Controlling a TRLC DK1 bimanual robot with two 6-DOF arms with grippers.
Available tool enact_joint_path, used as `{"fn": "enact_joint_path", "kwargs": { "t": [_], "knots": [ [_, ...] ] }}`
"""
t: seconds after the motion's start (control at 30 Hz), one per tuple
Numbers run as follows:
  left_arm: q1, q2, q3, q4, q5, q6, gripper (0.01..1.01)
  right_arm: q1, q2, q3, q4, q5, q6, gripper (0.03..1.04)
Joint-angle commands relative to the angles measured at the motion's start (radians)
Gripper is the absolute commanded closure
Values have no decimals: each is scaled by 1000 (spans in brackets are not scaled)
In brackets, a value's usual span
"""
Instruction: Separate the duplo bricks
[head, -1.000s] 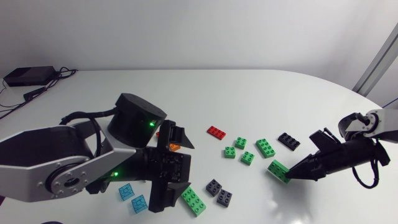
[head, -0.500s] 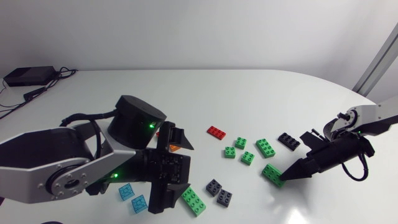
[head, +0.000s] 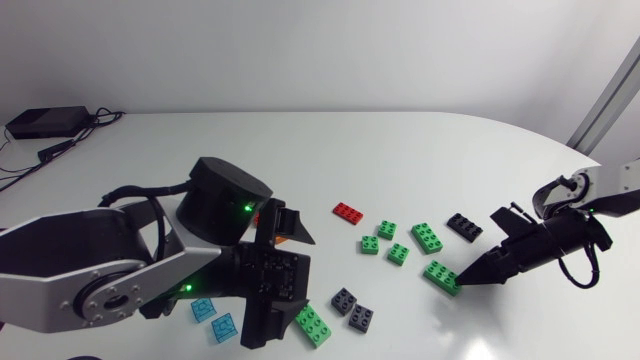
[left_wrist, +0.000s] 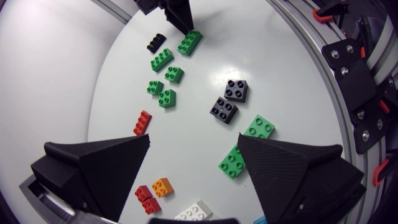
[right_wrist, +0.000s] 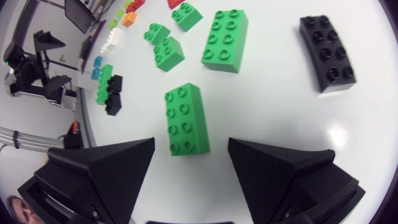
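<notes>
Roughly fifteen duplo bricks (head: 427, 237)

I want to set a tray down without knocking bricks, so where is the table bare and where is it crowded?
Bare: the wide far stretch of table beyond the red brick and black brick; also the near strip between the grey bricks and the right gripper. Crowded: the green bricks mid-table, and around the left gripper.

White tabletop (head: 420, 150) carrying scattered bricks. Red brick (head: 347, 212) lying near middle. Three small green bricks (head: 386, 229) clustering just beside it. Long green brick (head: 427, 237) and black brick (head: 464, 227) sitting next along. Second long green brick (head: 441, 277) lying nearby. Two dark grey bricks (head: 343, 300) sitting close together beside third long green brick (head: 312, 325). Two blue bricks (head: 203, 309) lying well apart from the rest.
</notes>
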Motion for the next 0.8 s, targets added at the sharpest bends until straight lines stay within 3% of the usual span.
{"fn": "enact_joint_path", "kwargs": {
  "t": [0.0,0.1,0.27,0.37,0.6,0.7,0.77],
  "knots": [
    [-11,-18,-7,-6,-10,-17,44,-5,-116,-79,60,48,4,69],
    [-11,-25,-7,-9,-11,-20,44,37,-300,-174,129,96,13,69],
    [-19,-25,-4,-10,-16,-23,44,263,-514,-369,339,314,108,69],
    [-29,-27,-4,-10,-25,-31,44,340,-494,-407,410,370,138,69],
    [-28,-44,-23,-10,-28,-31,44,358,-392,-403,496,406,139,105],
    [-29,-44,-20,-10,-28,-31,44,370,-369,-400,513,409,141,198],
    [-29,-44,-20,-10,-28,-31,44,378,-357,-400,525,412,156,318]
  ]
}}
